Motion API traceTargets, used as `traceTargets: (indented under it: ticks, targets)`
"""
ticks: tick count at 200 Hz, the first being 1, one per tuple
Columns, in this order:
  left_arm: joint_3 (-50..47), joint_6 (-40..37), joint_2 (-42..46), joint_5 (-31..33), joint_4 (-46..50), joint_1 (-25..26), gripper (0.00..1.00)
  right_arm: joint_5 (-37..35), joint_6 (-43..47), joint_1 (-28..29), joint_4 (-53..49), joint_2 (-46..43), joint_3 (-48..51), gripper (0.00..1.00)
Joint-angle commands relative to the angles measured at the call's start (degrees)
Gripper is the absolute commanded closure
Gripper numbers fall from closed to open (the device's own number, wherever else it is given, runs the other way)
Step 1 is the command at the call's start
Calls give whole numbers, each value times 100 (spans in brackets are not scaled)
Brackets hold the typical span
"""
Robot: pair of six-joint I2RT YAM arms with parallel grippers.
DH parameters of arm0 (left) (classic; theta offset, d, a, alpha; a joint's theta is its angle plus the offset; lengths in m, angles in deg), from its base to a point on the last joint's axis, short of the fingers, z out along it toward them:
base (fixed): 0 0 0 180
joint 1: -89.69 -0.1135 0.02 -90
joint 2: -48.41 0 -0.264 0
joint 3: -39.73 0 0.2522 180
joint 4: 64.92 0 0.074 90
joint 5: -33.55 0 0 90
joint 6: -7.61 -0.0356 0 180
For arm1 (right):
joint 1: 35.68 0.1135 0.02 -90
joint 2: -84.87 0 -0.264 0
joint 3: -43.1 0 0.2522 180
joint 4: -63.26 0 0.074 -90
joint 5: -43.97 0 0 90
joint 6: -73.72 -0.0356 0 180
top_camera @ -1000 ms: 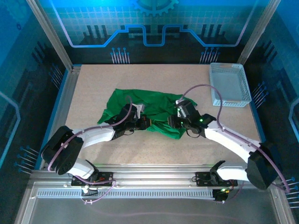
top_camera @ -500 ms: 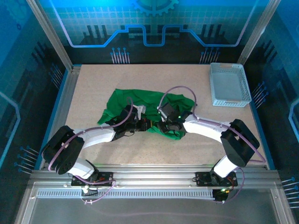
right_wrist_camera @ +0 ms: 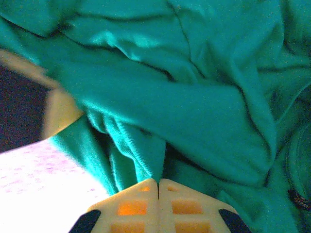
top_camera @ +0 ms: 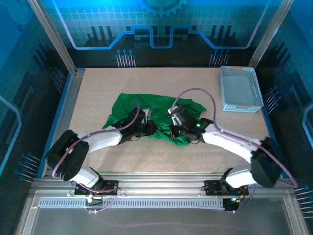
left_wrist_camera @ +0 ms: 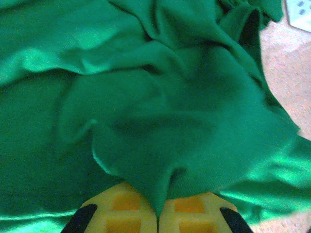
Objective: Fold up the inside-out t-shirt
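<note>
T-shirt: the green t-shirt (top_camera: 157, 105) lies crumpled on the table (top_camera: 122, 81), about midway between the left and right edges and well apart from the white basket (top_camera: 238, 88) in the far right corner.
Lay of the cloth: it is bunched, with ridges and deep creases. You cannot pick out a sleeve, hem or collar for certain.
Left gripper: the left gripper (top_camera: 150, 128) is clenched at the near edge of the cloth. In the left wrist view (left_wrist_camera: 158, 211) the yellow pads (left_wrist_camera: 121, 206) are pressed together with a peaked fold pinched between them.
Right gripper: the right gripper (top_camera: 173, 131) sits just beside the left one on the same near edge. In the right wrist view (right_wrist_camera: 159, 187) its pads meet on a thin ribbed fold that runs down into the seam between them, so judge it as grasping the cloth.
Handling: expect light, limp, thin cloth that drapes and sags and will not hold a shape. It should not slip much between soft pads, but layers may drag along together.
Where to hold: both pinches lie close together on bunched folds. For spreading, you probably want single-layer holds farther apart, at corners or along a seam.
Risk: lifting from here may raise a lump, not a flat panel.
</note>
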Motion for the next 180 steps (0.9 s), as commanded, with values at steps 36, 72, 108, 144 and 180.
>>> traceTargets:
  ticks: [36, 72, 108, 144, 180]
  targets:
    - [305, 17, -355, 317, 803, -393, 78, 1132, -260, -733, 731, -1126, 970, 100]
    - [483, -420, -71, 1101, 1428, -120, 60, 1142, -473, -928, 900, -952, 1301, 100]
    - [498, -825, 343, 1503, 1497, 358, 44, 1110, -501, -898, 932, -820, 1220, 100]
    - [686, -767, 69, 1572, 1659, 360, 47, 16, -439, -755, 185, -621, 793, 62]
    - [577, -590, 73, 1428, 1425, 307, 51, -1239, 197, 18, -691, -488, 192, 54]
